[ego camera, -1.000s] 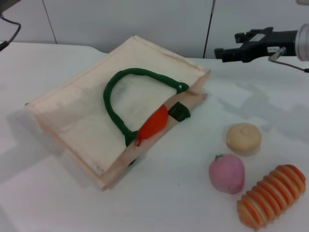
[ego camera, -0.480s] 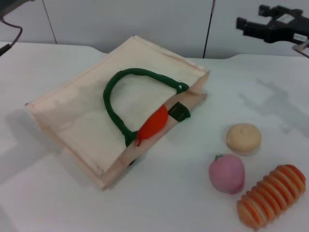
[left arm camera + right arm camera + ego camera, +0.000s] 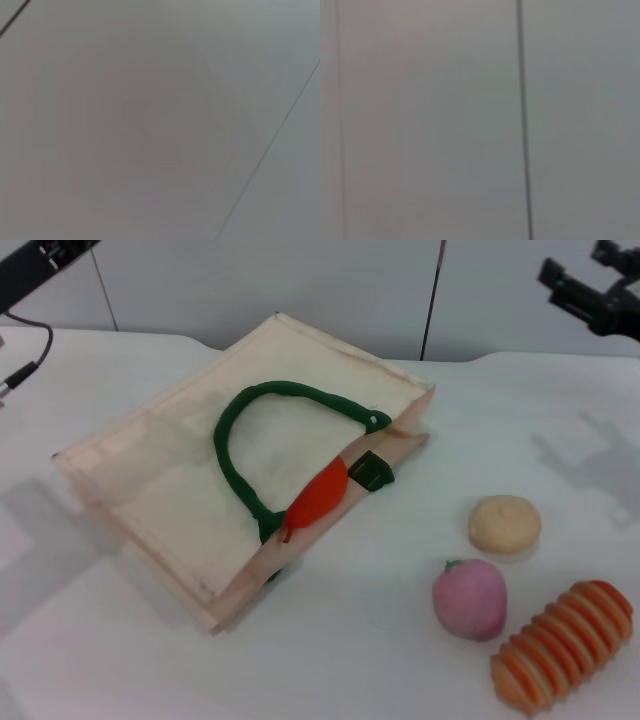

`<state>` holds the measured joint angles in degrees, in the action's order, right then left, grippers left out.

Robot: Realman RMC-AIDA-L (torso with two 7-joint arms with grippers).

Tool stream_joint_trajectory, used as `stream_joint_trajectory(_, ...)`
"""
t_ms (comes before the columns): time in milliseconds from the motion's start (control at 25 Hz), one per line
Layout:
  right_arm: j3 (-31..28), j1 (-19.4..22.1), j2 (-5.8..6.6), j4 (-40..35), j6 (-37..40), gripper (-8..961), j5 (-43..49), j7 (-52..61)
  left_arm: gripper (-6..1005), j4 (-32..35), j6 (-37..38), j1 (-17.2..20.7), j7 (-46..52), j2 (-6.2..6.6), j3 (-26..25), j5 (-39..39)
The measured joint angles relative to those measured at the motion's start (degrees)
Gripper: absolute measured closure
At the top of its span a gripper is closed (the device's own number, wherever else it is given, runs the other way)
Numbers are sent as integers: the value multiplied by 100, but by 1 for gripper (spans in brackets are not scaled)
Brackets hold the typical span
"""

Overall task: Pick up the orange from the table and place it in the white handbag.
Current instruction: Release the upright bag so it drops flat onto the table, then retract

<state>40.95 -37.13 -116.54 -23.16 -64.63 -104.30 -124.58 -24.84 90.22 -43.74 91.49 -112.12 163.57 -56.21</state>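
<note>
We see the orange [image 3: 318,496] tucked in the mouth of the white handbag [image 3: 170,475], which lies flat at centre-left of the desk [image 3: 380,640] — only a red-orange sliver shows beside the green handle [image 3: 240,430]. The right gripper [image 3: 592,290] sits at the upper right corner, holding nothing; its fingers stand wide open. The left arm [image 3: 40,260] is at the upper left — its fingers are out of view.

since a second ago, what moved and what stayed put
The right gripper has drawn back up and toward the robot's right, now at the head view's far right corner, holding nothing. The left arm has come further into view at the far left corner. The orange still sits in the mouth of the white handbag; the other toy foods have not moved.
</note>
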Motion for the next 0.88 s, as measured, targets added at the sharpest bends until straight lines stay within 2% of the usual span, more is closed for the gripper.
stream_joint_trajectory(320,0,135,0,443,-366,107,-973,-846,502,234,-193,310,-1182,-169,-6,-583)
stream_joint_trajectory(680,0,273,-2,1198,-1166,106,-2123,-1942,501,251,-301,355,-2268,-395,-22,-750)
stream_joint_trajectory(880,0,364,6,1444,-1309,109,-2591,-2084,501,501,-514,366,-2843,-413,-22,-758)
